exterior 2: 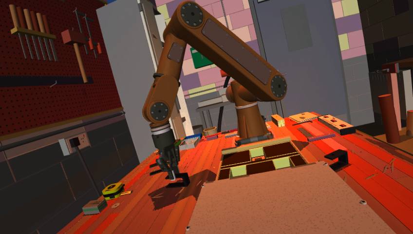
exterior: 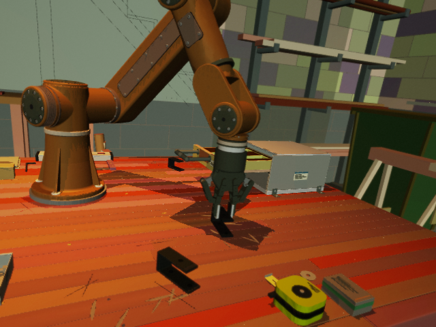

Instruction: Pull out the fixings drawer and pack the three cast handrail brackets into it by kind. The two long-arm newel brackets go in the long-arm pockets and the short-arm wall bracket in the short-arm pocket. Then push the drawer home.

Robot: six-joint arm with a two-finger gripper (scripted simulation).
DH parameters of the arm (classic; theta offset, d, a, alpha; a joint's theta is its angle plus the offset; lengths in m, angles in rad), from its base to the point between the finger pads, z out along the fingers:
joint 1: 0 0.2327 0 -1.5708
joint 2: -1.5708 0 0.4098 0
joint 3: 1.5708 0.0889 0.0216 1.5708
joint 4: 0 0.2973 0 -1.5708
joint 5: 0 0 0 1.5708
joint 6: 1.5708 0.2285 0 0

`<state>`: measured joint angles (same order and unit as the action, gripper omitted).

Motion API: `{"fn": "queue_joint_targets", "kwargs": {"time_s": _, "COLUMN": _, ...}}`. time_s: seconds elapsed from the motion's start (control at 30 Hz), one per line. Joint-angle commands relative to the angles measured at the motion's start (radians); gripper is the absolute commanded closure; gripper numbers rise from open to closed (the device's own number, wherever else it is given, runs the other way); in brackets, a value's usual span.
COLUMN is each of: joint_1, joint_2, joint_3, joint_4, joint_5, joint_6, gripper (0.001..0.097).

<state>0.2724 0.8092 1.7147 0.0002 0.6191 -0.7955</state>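
Note:
A black cast bracket (exterior: 222, 225) (exterior 2: 180, 180) stands on the bench in front of the cabinet, its upright leg between my fingers. My gripper (exterior: 223, 212) (exterior 2: 171, 176) is closed on that leg, with the bracket's foot resting on the boards. A second black bracket (exterior: 176, 269) lies nearer the bench's front edge. A third bracket (exterior: 175, 163) (exterior 2: 337, 159) lies on the far side of the drawer. The fixings drawer (exterior 2: 258, 158) (exterior: 243, 158) is pulled out of the grey cabinet (exterior: 292, 167), and its dark pockets with pale dividers stand empty.
The cabinet top (exterior 2: 284, 200) fills the space to the right of my gripper. A yellow tape measure (exterior: 299, 297) (exterior 2: 113, 190) and a grey block (exterior: 348, 294) (exterior 2: 94, 206) lie near the bench's front edge. The arm's base (exterior: 67, 155) stands at the left.

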Motion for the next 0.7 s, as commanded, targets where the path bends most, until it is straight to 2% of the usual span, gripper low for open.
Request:
{"fn": "queue_joint_targets", "kwargs": {"time_s": 0.0, "joint_1": 0.000, "joint_2": -0.005, "joint_3": -0.002, "joint_4": 0.000, "joint_5": 0.003, "joint_6": 0.000, "gripper": 0.0901}}
{"fn": "queue_joint_targets", "kwargs": {"time_s": 0.67, "joint_1": 0.000, "joint_2": -0.057, "joint_3": -0.011, "joint_4": 0.000, "joint_5": 0.064, "joint_6": 0.000, "gripper": 0.0901}}
